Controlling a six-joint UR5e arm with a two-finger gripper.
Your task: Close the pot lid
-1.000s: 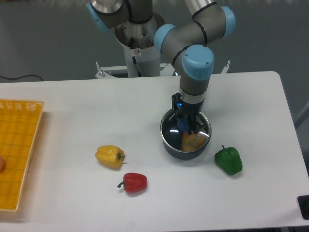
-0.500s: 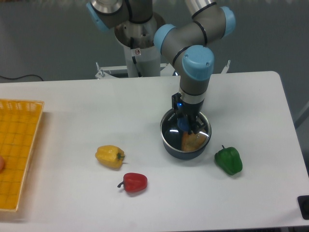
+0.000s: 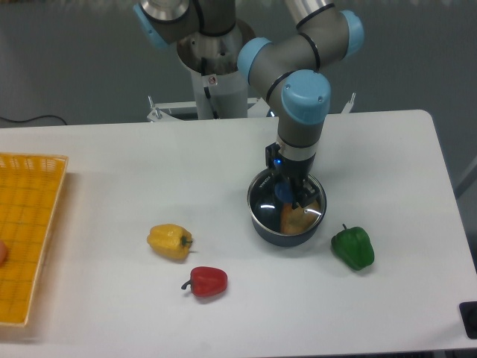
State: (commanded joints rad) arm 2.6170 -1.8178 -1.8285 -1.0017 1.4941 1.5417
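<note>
Now my gripper (image 3: pixel 289 195) opening around blue centre knob of round clear glass lid (image 3: pixel 288 205), lid resting atop small dark blue-grey saucepan (image 3: pixel 285 231) on white desk (image 3: pixel 112 164). Glass: rigid, fragile, slick; knob only sound hold.

A single fixed camera stands in front of the white table (image 3: pixel 112 164), raised above it and tilted down, facing the UR5e arm's base (image 3: pixel 218 82) at the far edge against a grey wall. It sits at middle range: the table's right edge and near edge fall inside the frame, while the yellow tray (image 3: pixel 26 231) is cut by the left border and a dark object (image 3: pixel 469 317) by the lower right corner (what it is cannot be told). The pot (image 3: pixel 287 216) lies just right of centre, with the arm's upper links cropped by the top border.
</note>
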